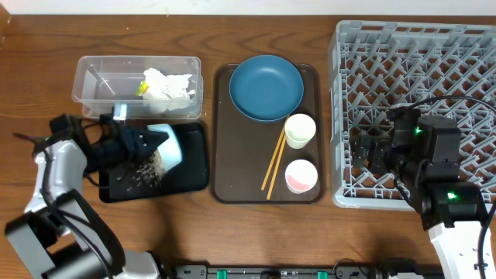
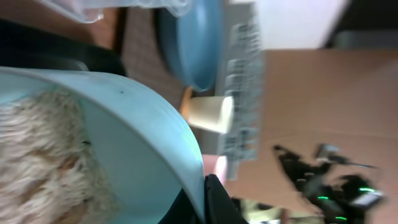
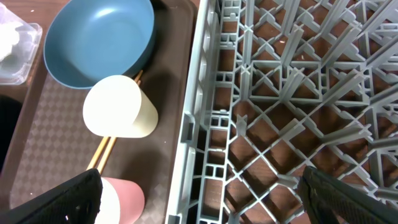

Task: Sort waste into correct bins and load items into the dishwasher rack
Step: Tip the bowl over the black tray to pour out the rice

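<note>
evidently the left gripper [image 1: 128,143] clamps the bowl [image 1: 167,145] tipped over the black tray [image 1: 198,178] so scraps [image 1: 139,172] spill out; the right gripper [image 3: 200,180] hovers, fingers spread, above the rack [image 3: 280,93].

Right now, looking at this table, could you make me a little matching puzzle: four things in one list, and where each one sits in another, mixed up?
Things:
1. white tissue
2. pale blue bowl
3. dark blue plate
4. spilled rice scraps

Places:
A. on the brown serving tray
B. held tipped over in the left pincer
C. in the clear tub
D. on the black tray

Pairs: 1-C, 2-B, 3-A, 4-D
</note>
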### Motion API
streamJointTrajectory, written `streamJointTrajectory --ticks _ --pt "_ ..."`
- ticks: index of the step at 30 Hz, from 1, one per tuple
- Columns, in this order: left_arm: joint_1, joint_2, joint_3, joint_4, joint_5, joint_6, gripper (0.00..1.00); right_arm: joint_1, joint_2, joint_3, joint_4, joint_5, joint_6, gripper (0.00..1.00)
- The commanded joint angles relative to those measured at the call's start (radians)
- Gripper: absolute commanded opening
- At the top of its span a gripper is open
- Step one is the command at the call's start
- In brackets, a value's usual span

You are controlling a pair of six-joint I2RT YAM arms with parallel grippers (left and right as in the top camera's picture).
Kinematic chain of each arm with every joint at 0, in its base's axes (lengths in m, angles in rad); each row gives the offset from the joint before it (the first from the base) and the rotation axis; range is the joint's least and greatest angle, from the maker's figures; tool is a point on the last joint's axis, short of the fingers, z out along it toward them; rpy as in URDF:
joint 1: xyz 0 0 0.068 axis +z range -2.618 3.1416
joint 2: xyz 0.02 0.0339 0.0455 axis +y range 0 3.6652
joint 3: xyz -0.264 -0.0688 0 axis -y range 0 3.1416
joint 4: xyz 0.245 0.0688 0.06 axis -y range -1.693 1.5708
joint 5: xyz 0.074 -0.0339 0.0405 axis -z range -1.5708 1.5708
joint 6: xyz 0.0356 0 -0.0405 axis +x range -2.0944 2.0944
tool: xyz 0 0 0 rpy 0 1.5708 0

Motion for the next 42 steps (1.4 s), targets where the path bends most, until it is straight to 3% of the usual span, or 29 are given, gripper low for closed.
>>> streamJointTrajectory --ticks 1,8,16,29,33,36,39,42 --pt "0.051 0.059 -0.030 -0.002 0.226 0.070 0.06 0.007 -0.006 0.014 -0.001 0.002 0.007 0.99" --pt "0.080 0.150 -0.037 -0.014 0.256 -0.027 0.06 0.007 -0.006 0.014 -0.001 0.002 0.007 0.99" --pt "0.080 0.153 -0.037 -0.013 0.256 -0.294 0.06 0.007 -0.006 0.014 -0.001 0.002 0.007 0.99" --pt "0.080 0.153 -0.036 0.111 0.200 -0.282 0.06 0.007 -0.006 0.014 -0.001 0.002 0.007 0.99" --pt "0.080 0.150 -0.034 0.127 0.242 -0.188 0.06 0.007 -0.006 0.014 -0.001 0.002 0.008 0.99" --pt "0.083 0.150 -0.034 0.161 0.097 -0.316 0.06 0.007 -0.006 0.014 -0.001 0.002 0.007 0.99" --pt "0.073 0.149 -0.033 0.164 0.255 -0.210 0.06 0.007 -0.006 0.014 -0.002 0.002 0.007 0.99" --pt "0.076 0.149 -0.032 0.185 0.156 -0.254 0.06 0.007 -0.006 0.014 0.000 0.002 0.008 0.99"
